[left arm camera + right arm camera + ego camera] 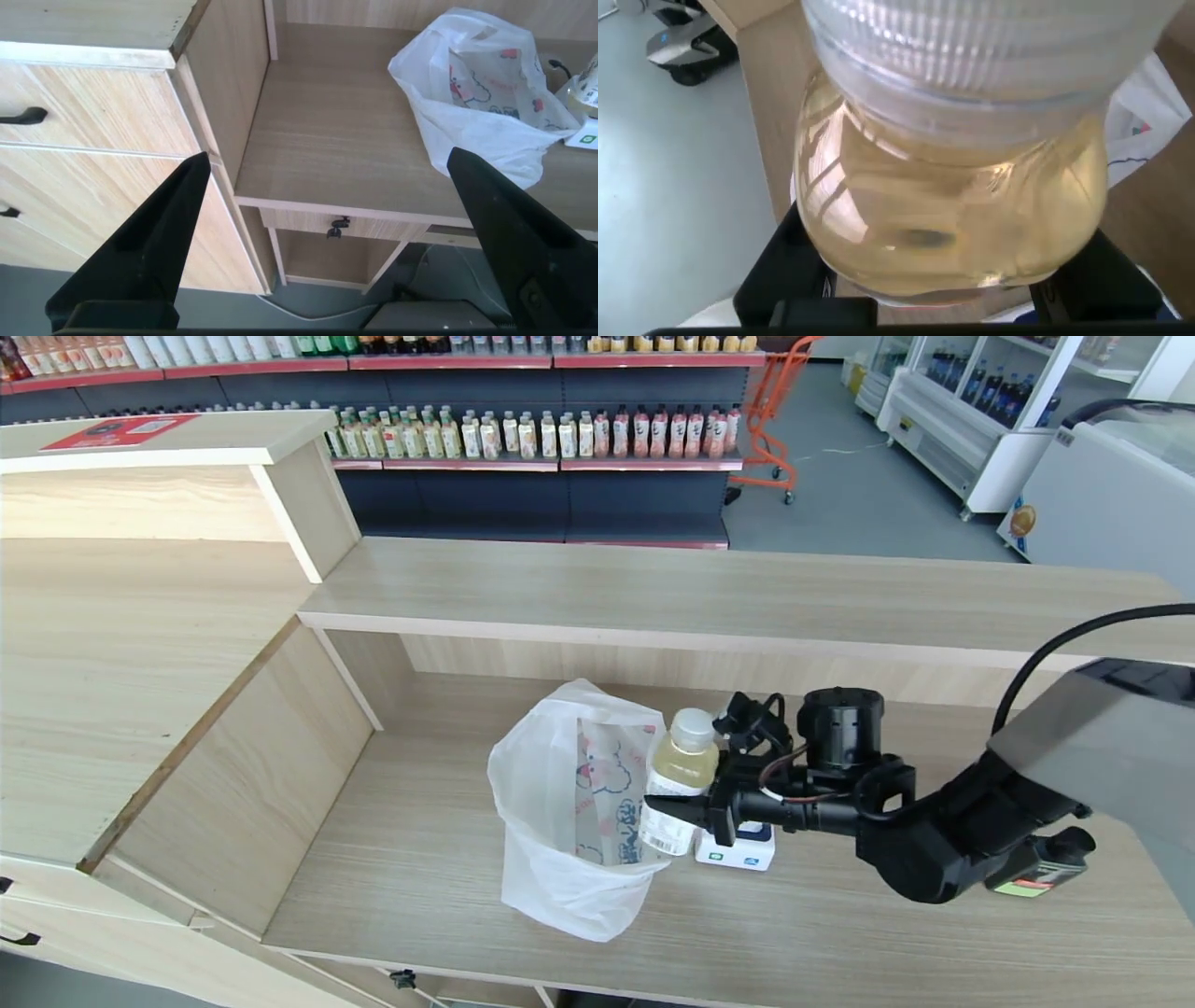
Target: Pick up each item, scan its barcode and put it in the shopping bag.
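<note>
right tool: clamped on the bottle's lower body, black fingers on either side of it; arm comes in from the right over the surface
bottle: clear plastic, pale yellow drink, white cap up, roughly upright; held off the surface at the right rim of the shopping bag; white label with a barcode at its lower end; cannot tell if any of it is inside the bag mouth
bottle, right wrist view: very close, ribbed cap edge and liquid-filled shoulder
shopping bag: thin white plastic, standing on the surface at centre, mouth open upward; also in the left wrist view
print: pink and blue on white, on the bag's own plastic
white box: small, green mark on top, on the surface just right of the bag, under the right tool
left tool: fingers wide apart, holding nothing; hangs off the near-left edge of the surface, well apart from the bag
surface: light wood counter with a raised ledge along the far side
drawer fronts: left of the surface, black handle
background: shelves of bottled drinks, orange cart, chiller cabinets far right
</note>
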Tool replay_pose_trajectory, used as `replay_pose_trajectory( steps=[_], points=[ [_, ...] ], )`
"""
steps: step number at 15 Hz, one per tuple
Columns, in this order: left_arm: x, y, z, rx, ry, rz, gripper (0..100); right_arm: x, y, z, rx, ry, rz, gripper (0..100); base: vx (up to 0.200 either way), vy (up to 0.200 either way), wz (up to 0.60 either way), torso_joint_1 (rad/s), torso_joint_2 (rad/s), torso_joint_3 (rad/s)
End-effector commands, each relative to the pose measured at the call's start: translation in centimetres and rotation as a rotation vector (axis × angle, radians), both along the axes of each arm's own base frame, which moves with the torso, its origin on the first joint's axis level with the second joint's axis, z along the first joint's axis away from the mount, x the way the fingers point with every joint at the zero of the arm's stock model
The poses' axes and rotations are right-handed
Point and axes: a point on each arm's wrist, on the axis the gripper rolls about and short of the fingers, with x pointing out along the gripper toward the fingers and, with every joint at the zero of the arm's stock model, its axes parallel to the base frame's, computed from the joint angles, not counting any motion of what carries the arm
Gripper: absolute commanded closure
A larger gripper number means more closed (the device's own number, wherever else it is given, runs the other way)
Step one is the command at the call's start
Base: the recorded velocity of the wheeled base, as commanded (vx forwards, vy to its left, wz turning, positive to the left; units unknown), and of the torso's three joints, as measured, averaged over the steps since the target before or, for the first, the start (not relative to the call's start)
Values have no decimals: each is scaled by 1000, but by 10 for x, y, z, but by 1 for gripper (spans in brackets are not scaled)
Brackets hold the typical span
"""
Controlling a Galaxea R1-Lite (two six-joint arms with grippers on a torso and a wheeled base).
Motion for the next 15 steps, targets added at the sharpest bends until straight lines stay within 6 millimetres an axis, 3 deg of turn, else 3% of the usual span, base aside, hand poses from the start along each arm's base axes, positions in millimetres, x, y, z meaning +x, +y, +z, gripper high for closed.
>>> replay_pose_trajectory(
  steps=[1, 4, 11, 12, 15],
  points=[
    [0, 0, 0, 1, 0, 0, 0, 23, 45, -31, -20, -41, 17, 100, 0, 0, 0, 0, 0, 0],
    [0, 0, 0, 1, 0, 0, 0, 39, 58, -50, -78, -156, 39, 100, 0, 0, 0, 0, 0, 0],
    [0, 0, 0, 1, 0, -1, 0, 47, 54, -83, -85, -188, 25, 100, 0, 0, 0, 0, 0, 0],
    [0, 0, 0, 1, 0, 0, 0, 47, 52, -85, -85, -183, 22, 0, 0, 0, 0, 0, 0, 0],
    [0, 0, 0, 1, 0, -1, 0, 42, 47, -76, -37, -92, -5, 0, 0, 0, 0, 0, 0, 0]
  ],
)
